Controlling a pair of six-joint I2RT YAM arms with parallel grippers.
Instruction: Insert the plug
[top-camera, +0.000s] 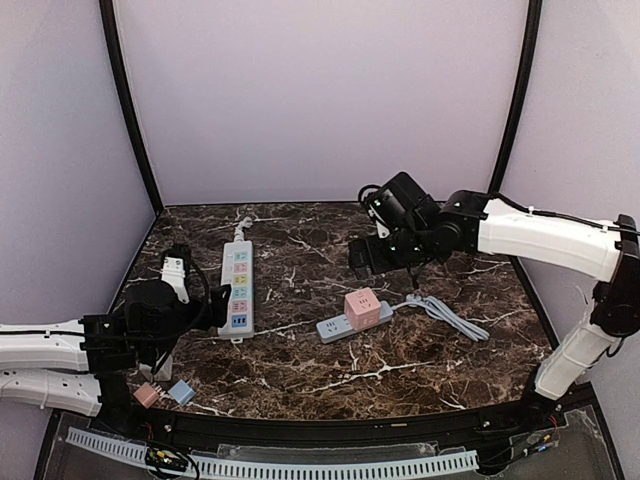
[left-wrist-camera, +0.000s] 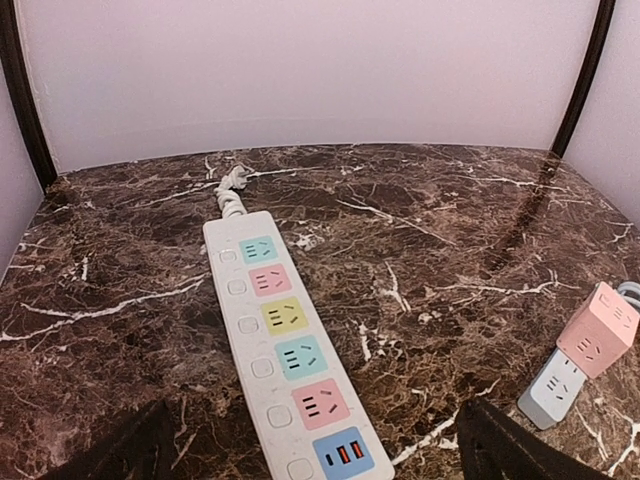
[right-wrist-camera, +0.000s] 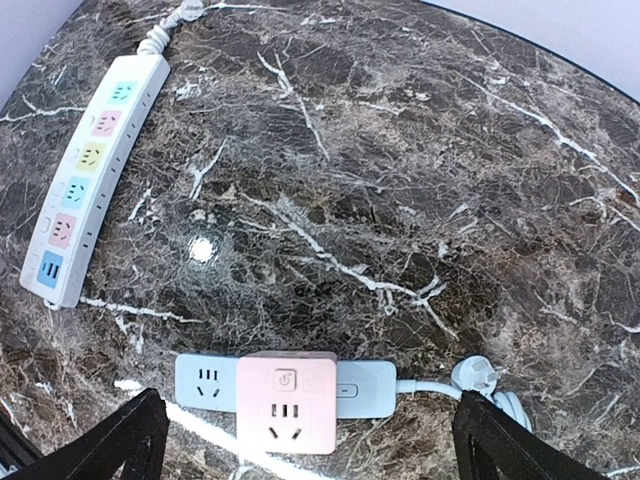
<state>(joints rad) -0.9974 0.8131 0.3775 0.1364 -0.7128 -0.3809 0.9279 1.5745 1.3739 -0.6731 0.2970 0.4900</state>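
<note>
Marble, dark and white-veined, tops the table (top-camera: 330, 375) inside pale lilac walls (top-camera: 320, 100). Right of the white power strip (top-camera: 237, 285), the pink cube plug (top-camera: 361, 308) sits on a small grey strip (top-camera: 333, 328) — left gripper (left-wrist-camera: 315, 405) and right gripper (right-wrist-camera: 307, 400) both spread wide, empty.

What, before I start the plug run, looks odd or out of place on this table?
Nothing looks spilled or broken. The small grey strip carries a pink cube adapter, yet its own plug lies loose on the marble, connected to nothing. Two small blocks sit by the left arm's base.
</note>
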